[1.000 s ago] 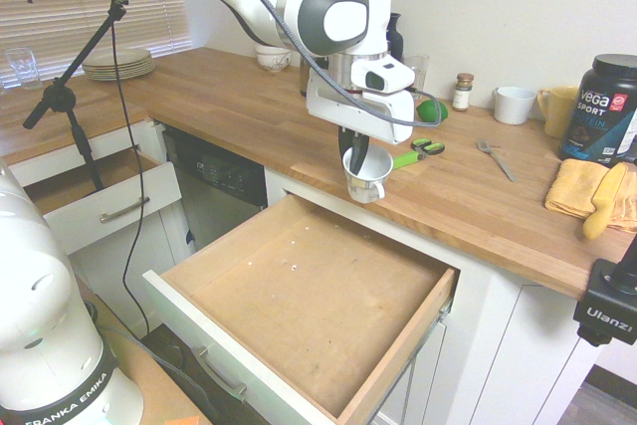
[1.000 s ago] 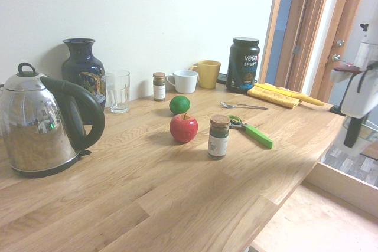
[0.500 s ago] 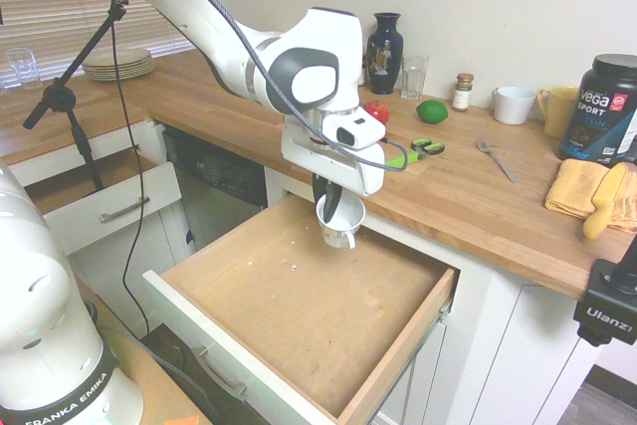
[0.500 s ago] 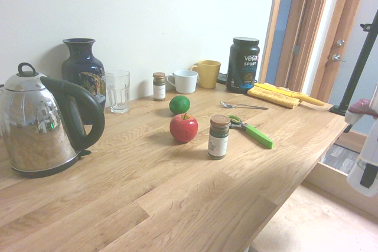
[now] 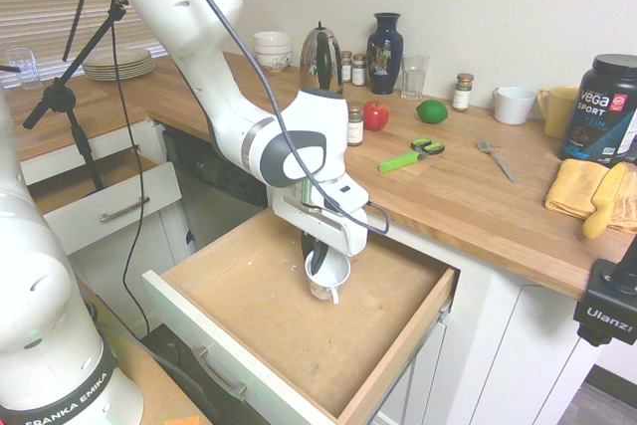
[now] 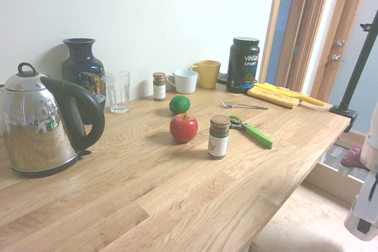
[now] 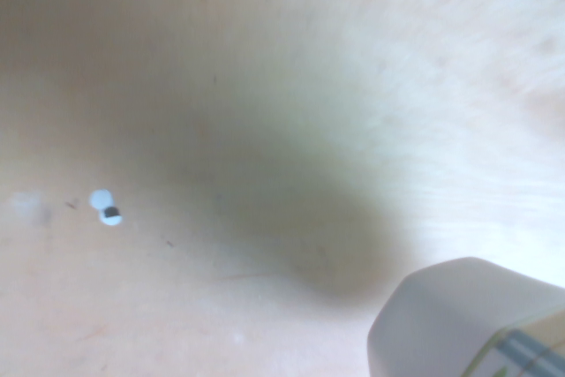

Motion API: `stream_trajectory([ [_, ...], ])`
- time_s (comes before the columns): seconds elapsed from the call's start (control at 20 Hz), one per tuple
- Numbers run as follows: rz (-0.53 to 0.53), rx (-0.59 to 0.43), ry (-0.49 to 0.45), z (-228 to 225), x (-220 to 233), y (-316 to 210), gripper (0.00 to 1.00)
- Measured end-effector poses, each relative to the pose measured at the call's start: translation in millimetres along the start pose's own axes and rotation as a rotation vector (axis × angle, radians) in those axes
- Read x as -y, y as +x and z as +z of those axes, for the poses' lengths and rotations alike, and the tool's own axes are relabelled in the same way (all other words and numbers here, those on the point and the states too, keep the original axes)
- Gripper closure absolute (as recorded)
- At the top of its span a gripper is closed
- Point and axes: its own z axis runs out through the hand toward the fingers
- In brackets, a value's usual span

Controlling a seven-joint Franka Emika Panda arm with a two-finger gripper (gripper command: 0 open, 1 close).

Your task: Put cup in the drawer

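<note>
The small whitish cup (image 5: 327, 275) hangs upright inside the large open drawer (image 5: 249, 291), low over its bare wood bottom; I cannot tell whether it touches. My gripper (image 5: 315, 258) is shut on the cup's rim, one finger inside it. The drawer's white front panel (image 5: 214, 355) faces the lower left. In the wrist view the cup (image 7: 468, 320) rises from the lower edge over blurred wood, with a dark shadow beside it. The second exterior view shows only a sliver of the arm (image 6: 366, 205) at the right edge; the cup is hidden there.
A smaller drawer (image 5: 100, 201) stands open to the left. On the counter are green-handled scissors (image 5: 413, 153), an apple (image 5: 375, 114), a lime (image 5: 432, 110), a spice jar (image 5: 354, 126), a kettle (image 5: 320, 59), a vase (image 5: 386, 39), a white mug (image 5: 514, 104) and a yellow cloth (image 5: 587, 189).
The arm has come down and forward from above the counter edge into the drawer, carrying the cup with it. The cup now sits low over the drawer bottom.
</note>
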Motion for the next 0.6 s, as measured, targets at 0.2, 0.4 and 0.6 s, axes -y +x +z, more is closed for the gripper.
stream_trajectory([
  [0.2, -0.01, 0.015, -0.015, 32.3, 8.7, -5.9, 1.0],
  [0.4, -0.005, 0.021, -0.02, 42.0, 15.0, -4.0, 1.0],
  [0.6, 0.01, 0.023, -0.015, 42.1, 16.2, -1.4, 0.0],
])
